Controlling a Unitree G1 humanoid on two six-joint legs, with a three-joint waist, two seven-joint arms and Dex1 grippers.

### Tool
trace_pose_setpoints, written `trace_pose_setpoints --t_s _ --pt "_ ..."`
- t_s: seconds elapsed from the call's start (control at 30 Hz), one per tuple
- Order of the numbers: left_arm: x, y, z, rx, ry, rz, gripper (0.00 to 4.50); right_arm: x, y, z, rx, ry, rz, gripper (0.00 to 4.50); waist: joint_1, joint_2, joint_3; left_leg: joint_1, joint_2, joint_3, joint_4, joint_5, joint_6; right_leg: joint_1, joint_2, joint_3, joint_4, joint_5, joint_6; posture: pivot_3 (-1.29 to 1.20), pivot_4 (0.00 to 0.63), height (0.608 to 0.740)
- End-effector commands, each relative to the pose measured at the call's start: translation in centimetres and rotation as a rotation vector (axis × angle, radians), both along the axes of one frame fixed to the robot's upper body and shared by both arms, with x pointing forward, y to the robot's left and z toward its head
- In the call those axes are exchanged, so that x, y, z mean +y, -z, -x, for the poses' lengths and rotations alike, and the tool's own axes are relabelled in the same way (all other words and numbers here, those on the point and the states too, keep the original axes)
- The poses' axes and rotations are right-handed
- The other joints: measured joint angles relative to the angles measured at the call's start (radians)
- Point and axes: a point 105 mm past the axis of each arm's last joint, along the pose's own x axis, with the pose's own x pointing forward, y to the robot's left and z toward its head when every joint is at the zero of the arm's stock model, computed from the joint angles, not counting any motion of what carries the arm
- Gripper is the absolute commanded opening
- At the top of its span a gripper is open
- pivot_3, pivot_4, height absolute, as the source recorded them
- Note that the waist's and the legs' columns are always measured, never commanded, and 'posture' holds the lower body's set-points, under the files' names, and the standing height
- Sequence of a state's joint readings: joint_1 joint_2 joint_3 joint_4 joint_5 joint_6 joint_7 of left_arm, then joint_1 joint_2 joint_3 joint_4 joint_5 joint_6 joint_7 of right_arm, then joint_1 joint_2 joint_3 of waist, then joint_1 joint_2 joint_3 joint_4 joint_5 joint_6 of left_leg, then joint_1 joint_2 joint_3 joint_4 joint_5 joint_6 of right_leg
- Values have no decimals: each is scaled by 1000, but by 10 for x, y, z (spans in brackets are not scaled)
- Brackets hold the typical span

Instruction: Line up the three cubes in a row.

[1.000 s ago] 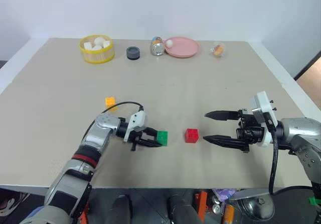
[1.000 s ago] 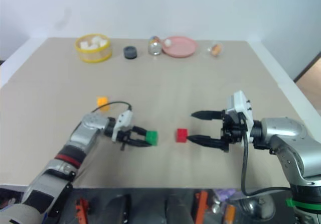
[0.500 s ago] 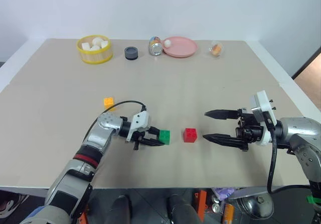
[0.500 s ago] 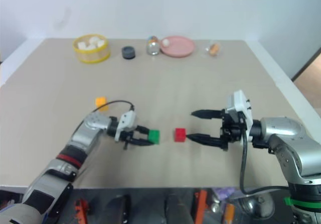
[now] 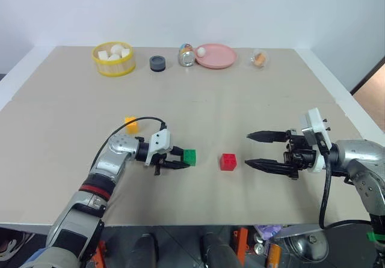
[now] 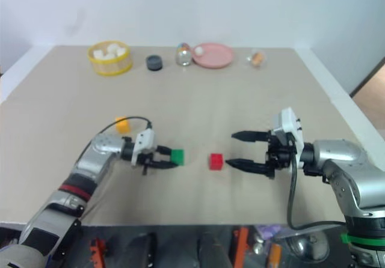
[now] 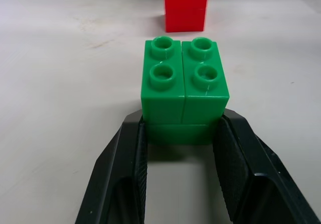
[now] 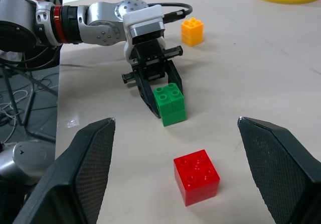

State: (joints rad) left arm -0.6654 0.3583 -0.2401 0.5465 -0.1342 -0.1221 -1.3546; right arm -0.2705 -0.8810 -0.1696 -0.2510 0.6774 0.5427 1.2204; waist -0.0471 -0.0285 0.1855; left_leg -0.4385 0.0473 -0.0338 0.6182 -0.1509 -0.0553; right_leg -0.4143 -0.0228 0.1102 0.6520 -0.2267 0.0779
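The left gripper (image 5: 178, 161) is squeezing the green cube (image 5: 189, 157) between its two black fingers (image 7: 129, 163), low down near the bottom of the block, and the cube looks like it sits flat on the table (image 5: 240, 100). The red cube (image 5: 228, 161) rests a little way off, between the green cube and the right gripper (image 5: 257, 149). The right gripper has its fingers spread wide with nothing in them, and it points at the red cube from the other side. The yellow-orange cube (image 5: 131, 124) is alone behind the left arm, apart from the other two. I think the job right now is putting the green cube in its place in the row. To do it well, the green cube should end up level with the red one, with its sides square to the red cube's sides and not turned. It should be set flat before the fingers let go, so it does not tip. The fingers should open slowly and back straight away, so they do not drag or bump the cube. The hold is only on the back part of the block, so a quick move could make it twist. The gap to the red cube should be kept small and neat, because the yellow-orange cube must join the same line after.
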Motion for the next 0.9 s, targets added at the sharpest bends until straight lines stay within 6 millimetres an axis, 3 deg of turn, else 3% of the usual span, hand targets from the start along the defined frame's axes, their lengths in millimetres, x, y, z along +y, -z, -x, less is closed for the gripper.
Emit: trace_pose_setpoints --t_s 0.03,0.37,0.9 --pt "-10 -4 5 -15 37 12 1276 1 -9 0 -43 -10 -4 4036 0 0 0 0 0 0 0 0 0 0 0 0 0 0 0 0 150 740" --pt "-21 -2 3 -6 34 10 1276 4 -9 0 -43 -15 -3 4036 0 0 0 0 0 0 0 0 0 0 0 0 0 0 0 0 150 740" --pt "-13 5 9 53 57 -30 1276 3 -9 -1 -48 -5 1 4036 -1 0 0 0 0 0 0 0 0 0 0 0 0 0 0 0 150 740"
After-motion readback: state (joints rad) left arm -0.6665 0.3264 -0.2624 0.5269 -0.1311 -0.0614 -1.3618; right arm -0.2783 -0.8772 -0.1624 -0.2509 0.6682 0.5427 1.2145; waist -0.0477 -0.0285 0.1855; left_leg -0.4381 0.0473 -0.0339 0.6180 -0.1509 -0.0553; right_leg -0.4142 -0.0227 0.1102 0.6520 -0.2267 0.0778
